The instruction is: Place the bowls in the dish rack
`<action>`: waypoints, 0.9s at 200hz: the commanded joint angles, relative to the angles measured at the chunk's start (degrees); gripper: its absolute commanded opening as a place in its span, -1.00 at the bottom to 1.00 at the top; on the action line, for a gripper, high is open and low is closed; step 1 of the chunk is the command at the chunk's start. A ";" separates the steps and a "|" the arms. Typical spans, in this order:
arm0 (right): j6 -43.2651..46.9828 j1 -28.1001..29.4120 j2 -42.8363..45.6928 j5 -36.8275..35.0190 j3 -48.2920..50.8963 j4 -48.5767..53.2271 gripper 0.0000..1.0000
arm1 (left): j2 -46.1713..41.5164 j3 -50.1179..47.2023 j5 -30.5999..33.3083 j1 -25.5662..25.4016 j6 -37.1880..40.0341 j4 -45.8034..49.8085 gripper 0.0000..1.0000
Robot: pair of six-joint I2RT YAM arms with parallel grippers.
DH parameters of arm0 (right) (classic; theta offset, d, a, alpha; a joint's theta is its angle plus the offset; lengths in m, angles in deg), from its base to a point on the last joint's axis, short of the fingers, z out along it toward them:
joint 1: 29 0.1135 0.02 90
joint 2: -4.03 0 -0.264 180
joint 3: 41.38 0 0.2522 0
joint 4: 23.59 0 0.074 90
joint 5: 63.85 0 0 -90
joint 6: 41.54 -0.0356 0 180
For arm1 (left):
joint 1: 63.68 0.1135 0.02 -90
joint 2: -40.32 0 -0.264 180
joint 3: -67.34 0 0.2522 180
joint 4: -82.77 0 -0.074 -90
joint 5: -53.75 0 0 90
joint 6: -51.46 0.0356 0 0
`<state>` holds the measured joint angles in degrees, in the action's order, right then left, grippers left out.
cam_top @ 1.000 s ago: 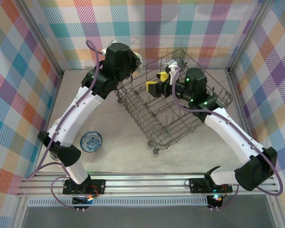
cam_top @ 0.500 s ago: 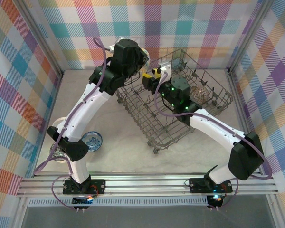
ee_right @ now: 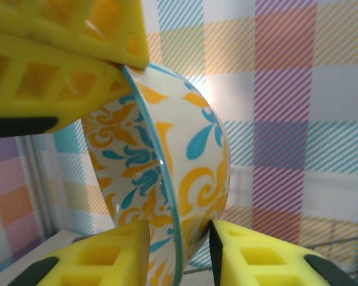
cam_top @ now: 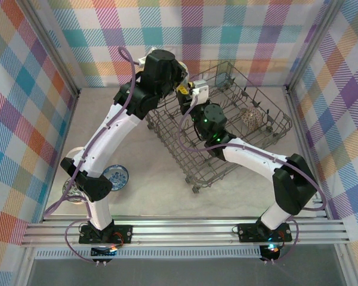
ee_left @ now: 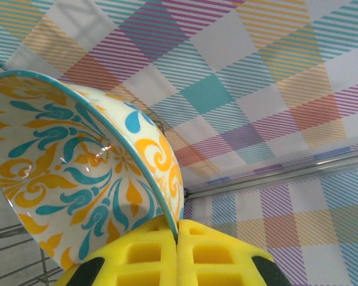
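A floral bowl (ee_left: 77, 167) with orange and teal scrolls hangs on edge above the far left corner of the dish rack (cam_top: 167, 140). My left gripper (ee_left: 178, 229) is shut on its rim. In the right wrist view the same bowl (ee_right: 185, 155) stands between the fingers of my right gripper (ee_right: 179, 238). That gripper is open: its right pad meets the outer wall and a small gap shows inside. From above, both grippers meet at the bowl (cam_top: 200, 89). A brown-patterned bowl (cam_top: 252, 117) sits in the rack.
A blue-and-white bowl (cam_top: 115, 177) lies on the table at the left, partly behind my left arm. A pale bowl rim (cam_top: 70, 192) shows by that arm's elbow. The plaid back wall (cam_top: 227, 36) is close behind the rack.
My right arm has swung left across the rack to the bowl in my left gripper, and its jaws have narrowed around the bowl's wall. The left gripper has shifted slightly right.
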<state>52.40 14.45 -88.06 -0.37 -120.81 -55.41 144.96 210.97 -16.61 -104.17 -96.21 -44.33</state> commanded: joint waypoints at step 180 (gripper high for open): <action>9.07 1.48 -6.29 -12.01 -6.91 -13.45 -1.00 | 1.86 1.36 -1.79 -1.00 -1.94 -3.69 -0.90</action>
<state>60.60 15.67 -94.07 -11.46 -125.02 -64.78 146.14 211.38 -15.04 -104.15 -99.38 -46.19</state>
